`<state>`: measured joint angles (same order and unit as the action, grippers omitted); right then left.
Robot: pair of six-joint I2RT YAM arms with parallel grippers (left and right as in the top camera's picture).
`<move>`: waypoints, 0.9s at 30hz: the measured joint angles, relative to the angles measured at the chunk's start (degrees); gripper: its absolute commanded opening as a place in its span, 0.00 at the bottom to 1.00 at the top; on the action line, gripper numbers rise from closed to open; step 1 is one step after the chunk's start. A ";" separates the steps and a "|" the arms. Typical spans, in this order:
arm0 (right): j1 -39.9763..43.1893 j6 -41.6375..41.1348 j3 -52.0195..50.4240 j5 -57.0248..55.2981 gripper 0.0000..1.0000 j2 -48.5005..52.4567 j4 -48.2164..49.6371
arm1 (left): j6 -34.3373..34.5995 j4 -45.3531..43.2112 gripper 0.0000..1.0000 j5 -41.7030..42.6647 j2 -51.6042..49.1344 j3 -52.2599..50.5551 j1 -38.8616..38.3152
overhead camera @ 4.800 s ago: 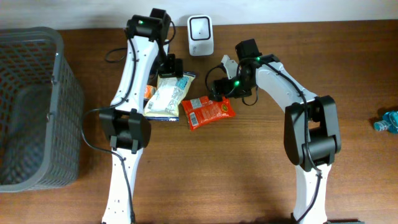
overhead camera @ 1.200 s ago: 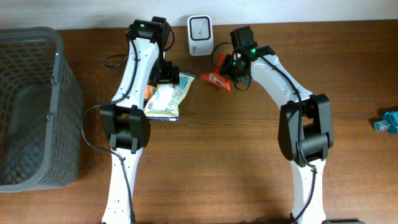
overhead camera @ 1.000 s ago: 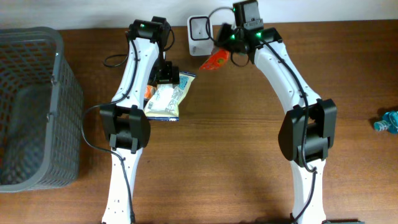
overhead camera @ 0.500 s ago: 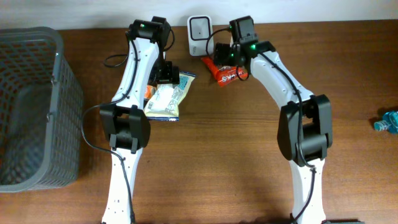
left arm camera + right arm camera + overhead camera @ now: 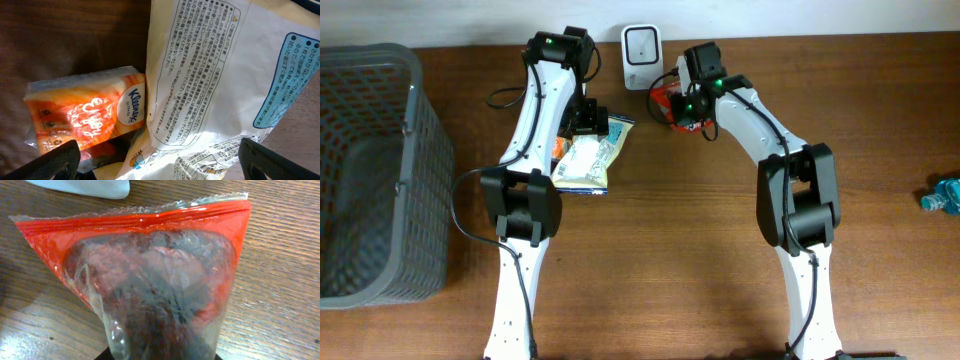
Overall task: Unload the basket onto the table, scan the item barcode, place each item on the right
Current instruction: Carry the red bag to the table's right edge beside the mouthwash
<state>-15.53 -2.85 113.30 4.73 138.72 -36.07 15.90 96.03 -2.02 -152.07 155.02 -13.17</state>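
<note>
While the left gripper (image 5: 592, 122) hangs with its jaws spread wide over the white snack bag (image 5: 585, 160) and the tissue pack (image 5: 85, 115), the action is all on the right. The red packet (image 5: 667, 100) sits hard against the right gripper (image 5: 688, 105), on the side facing the scanner (image 5: 642, 45), so the right arm is plainly the nearer one. From the wrist camera, the packet's long axis runs straight out from the fingers. Its crimped top edge points toward the scanner's white foot, just beyond. The packet's lower end disappears into the dark between the fingers, so I can't tell if they're clamped on it or merely around it. The next move, I reckon, turns on swinging that printed face toward the scanner window.
</note>
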 measured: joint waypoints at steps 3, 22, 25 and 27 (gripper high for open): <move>-0.13 -0.15 2.56 -0.68 0.21 0.00 -3.45 | 0.00 0.02 0.99 0.00 0.00 0.00 0.00; -4.94 -13.94 12.39 -4.35 0.18 0.28 19.74 | 0.00 0.02 0.99 0.00 0.00 0.00 0.00; -5.88 -13.92 12.39 -5.97 0.18 1.18 19.39 | 0.00 0.00 0.99 0.00 0.00 0.00 0.00; -5.84 -13.88 12.39 -7.85 0.18 1.20 18.53 | 0.00 0.00 0.99 0.00 0.00 0.00 0.00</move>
<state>-21.37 -16.73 125.69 -3.11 139.92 -17.54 15.90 96.03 -2.02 -152.07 155.02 -13.17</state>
